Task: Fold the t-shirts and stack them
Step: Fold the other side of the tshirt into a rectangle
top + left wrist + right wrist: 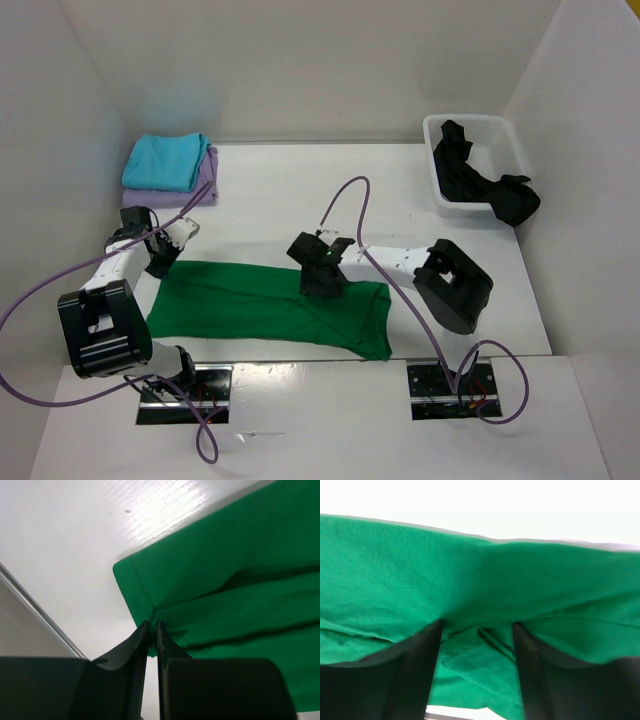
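We are watching the green t-shirt (pixel 260 300) lying as a long flat band across the near part of the table (pixel 290 190). The left gripper (pixel 153 625) is pinching the shirt's left end at the hemmed corner, jaws nearly together with cloth between the tips. The right gripper (pixel 477 625) is standing on the shirt toward its right end, jaws apart and unclenched, a soft ridge of cloth between the fingers. We are not seeing a grip there.

We are judging the step as a crosswise fold of the band. Doing it well is calling for both layers at the left corner to be in the pinch, since the wrist view is showing a second layer's edge just beside the tips. The right side is needing a matching hold or a steady press, so the band is not dragging. Lift low, carry over, lay edge on edge.

The tabletop is looking white, smooth and glossy, so cloth is likely sliding easily. White walls (pixel 300 60) are closing in three sides. The turquoise t-shirt (pixel 165 160) is sitting folded on the lavender t-shirt (pixel 207 185) at far left. The black t-shirt (pixel 480 180) is spilling out of the white plastic bin (pixel 505 135) at far right.
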